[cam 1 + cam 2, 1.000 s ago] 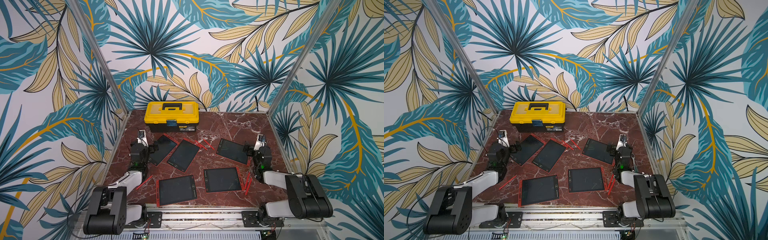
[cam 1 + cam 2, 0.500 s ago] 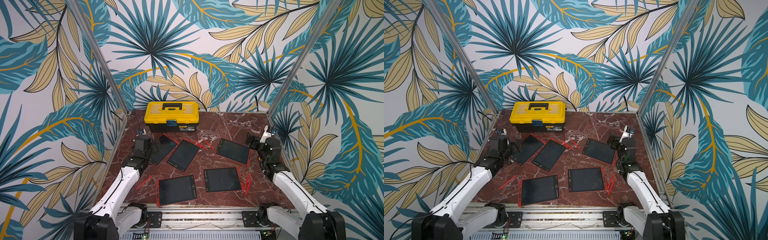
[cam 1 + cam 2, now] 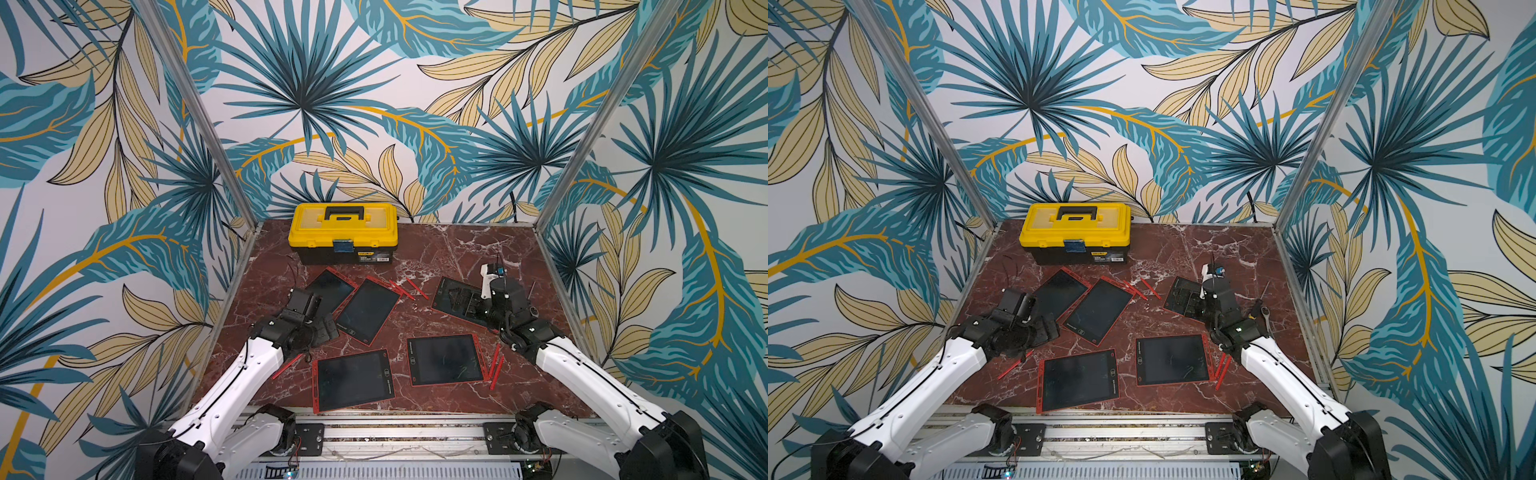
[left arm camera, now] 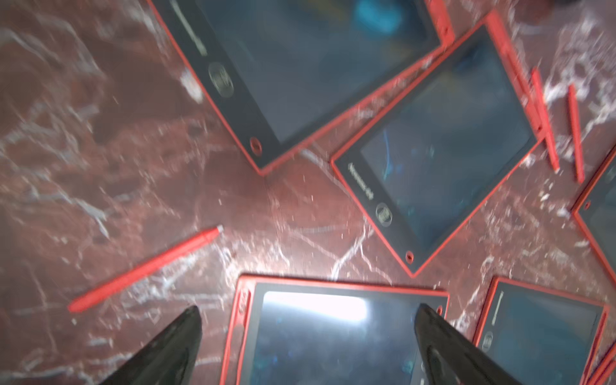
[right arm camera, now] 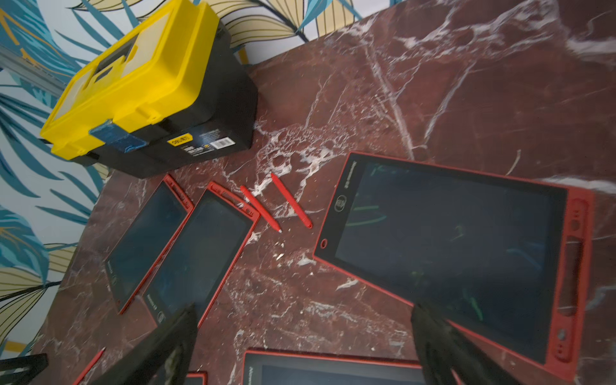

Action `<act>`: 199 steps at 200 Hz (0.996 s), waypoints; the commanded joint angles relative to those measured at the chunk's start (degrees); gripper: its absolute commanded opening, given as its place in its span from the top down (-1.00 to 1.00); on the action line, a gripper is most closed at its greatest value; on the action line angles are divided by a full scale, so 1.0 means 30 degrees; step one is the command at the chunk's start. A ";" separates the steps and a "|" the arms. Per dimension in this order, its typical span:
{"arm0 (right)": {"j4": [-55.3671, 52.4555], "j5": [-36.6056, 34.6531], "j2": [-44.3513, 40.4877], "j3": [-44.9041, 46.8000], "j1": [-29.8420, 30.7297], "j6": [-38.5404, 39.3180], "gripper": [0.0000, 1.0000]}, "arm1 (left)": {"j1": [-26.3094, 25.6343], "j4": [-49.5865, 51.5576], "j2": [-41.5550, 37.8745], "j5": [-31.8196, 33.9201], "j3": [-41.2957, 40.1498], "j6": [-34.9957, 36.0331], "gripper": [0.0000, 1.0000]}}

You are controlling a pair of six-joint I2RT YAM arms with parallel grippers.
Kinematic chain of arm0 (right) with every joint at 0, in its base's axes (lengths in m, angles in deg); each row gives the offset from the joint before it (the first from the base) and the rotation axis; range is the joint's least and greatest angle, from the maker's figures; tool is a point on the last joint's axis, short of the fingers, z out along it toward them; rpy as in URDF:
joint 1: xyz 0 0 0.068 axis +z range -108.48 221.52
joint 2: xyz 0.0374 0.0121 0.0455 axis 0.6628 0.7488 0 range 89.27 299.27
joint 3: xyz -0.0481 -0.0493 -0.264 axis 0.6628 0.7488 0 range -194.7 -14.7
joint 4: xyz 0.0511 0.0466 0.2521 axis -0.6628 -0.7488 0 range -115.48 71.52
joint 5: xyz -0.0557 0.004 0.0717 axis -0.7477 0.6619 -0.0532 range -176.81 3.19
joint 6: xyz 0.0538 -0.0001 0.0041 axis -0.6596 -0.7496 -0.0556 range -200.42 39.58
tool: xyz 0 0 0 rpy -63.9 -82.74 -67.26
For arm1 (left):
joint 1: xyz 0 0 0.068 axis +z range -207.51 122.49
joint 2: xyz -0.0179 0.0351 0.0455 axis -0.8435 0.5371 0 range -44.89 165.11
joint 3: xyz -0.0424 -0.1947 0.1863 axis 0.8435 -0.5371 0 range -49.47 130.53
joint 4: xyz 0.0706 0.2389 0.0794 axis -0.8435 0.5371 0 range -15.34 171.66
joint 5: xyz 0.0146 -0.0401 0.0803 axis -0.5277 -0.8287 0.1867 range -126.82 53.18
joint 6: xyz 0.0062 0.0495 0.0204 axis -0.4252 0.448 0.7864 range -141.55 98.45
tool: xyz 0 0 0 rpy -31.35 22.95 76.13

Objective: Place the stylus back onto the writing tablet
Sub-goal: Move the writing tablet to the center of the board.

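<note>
Several red-framed writing tablets lie on the marble table (image 3: 457,245), among them a front one (image 3: 353,380) and a right one (image 3: 446,291). Red styluses lie loose: one stylus (image 3: 287,365) (image 4: 143,270) beside my left arm, two (image 5: 260,208) near the middle and two (image 3: 496,365) at the right. My left gripper (image 3: 322,328) (image 4: 307,310) hangs open above the front tablet's (image 4: 333,350) edge, holding nothing. Over the right tablet (image 5: 450,240) my right gripper (image 3: 465,301) (image 5: 304,308) is open and empty.
A yellow and black toolbox (image 3: 344,232) (image 5: 140,86) stands shut at the back left of the table. Leaf-patterned walls with metal posts (image 3: 573,166) close in three sides. Bare marble (image 3: 1225,245) lies at the back right.
Both arms have risen from their folded pose at the front edge and reached out over the tablets. Both grippers stayed open, and no tablet or stylus has moved.
</note>
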 commanded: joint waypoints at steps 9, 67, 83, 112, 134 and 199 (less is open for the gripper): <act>-0.1433 0.0995 0.0123 -0.0162 0.0984 -0.0858 -0.99 | -0.1247 0.1456 -0.0288 -0.0620 -0.1028 -0.2860 -1.00; -0.1092 0.2085 0.0044 0.0524 0.1495 -0.1058 -0.99 | -0.2552 0.1397 0.0605 -0.1066 -0.1941 -0.4024 -0.94; -0.1095 0.2284 0.0093 0.0671 0.1546 -0.1114 -0.99 | -0.2568 0.1397 0.1085 -0.1183 -0.1882 -0.3802 -0.91; -0.0423 0.2588 -0.0018 0.0938 0.1631 -0.1245 -0.99 | -0.2585 0.1157 0.2104 -0.1832 -0.1795 -0.3393 -0.88; -0.0253 0.2665 -0.0071 0.1116 0.1664 -0.1297 -0.99 | -0.2589 0.1105 0.2897 -0.1837 -0.1787 -0.3048 -0.88; -0.0269 0.2567 -0.0293 0.1351 0.1791 -0.1351 -0.99 | -0.2588 -0.0209 0.4014 -0.2371 -0.2306 -0.2736 -0.81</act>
